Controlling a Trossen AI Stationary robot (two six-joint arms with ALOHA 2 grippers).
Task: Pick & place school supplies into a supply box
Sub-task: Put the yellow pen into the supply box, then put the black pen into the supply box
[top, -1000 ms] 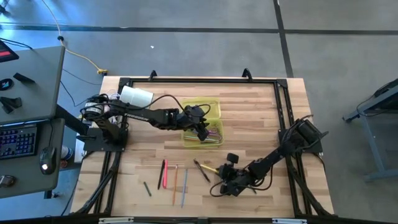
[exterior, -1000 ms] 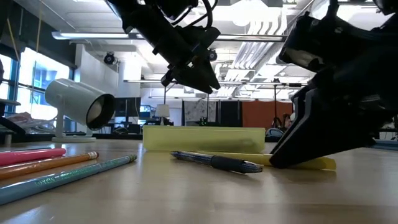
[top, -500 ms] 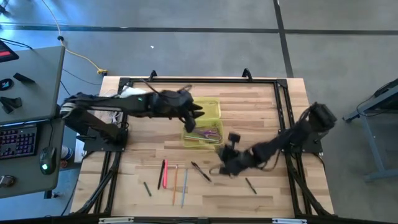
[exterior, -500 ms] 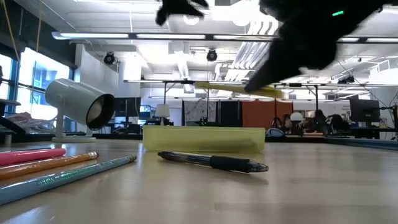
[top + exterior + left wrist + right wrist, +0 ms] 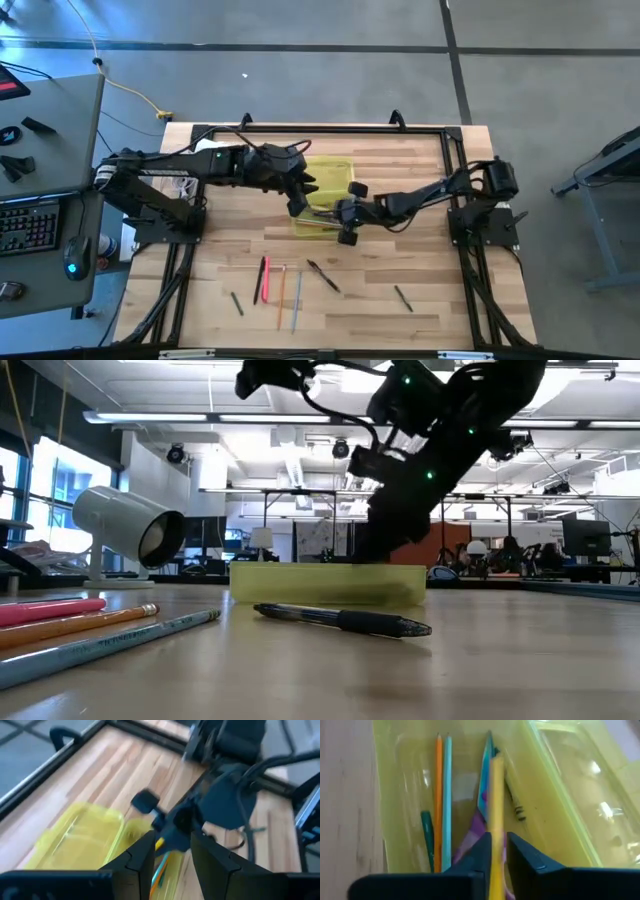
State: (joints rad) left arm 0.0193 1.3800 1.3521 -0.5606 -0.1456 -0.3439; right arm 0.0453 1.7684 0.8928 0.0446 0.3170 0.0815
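Note:
The supply box (image 5: 328, 188), translucent yellow-green, lies at mid-table and holds an orange pencil (image 5: 438, 795), a light blue pencil (image 5: 448, 795), a green pen (image 5: 426, 835) and purple scissors (image 5: 476, 827). My right gripper (image 5: 345, 214) hangs over the box's near half, shut on a yellow pencil (image 5: 496, 790). My left gripper (image 5: 302, 190) is open and empty above the box's left edge. On the table near its near edge lie a pink pen (image 5: 265, 278), an orange pencil (image 5: 282, 284), a light blue pencil (image 5: 297, 302) and a dark pen (image 5: 325, 273). My right gripper (image 5: 495, 840) pinches the yellow pencil's shaft (image 5: 496, 827) between its two fingers. It comes slanting down from the table's right, and the pencil runs forward along the fingers. The pencil is off the table, over the box's contents; whether its far end touches them I cannot tell.
A white cylinder (image 5: 215, 152) with cables lies at the table's far left. Two short dark pens (image 5: 236, 302) (image 5: 402, 297) lie near the near edge. A dark frame rail (image 5: 320, 131) borders the table. The two grippers are close together over the box.
My right gripper lifted the yellow pencil off the table by the near edge and carried it up and toward the far left, to a place over the box. My left gripper rose higher above the box and drew back toward the table's left.

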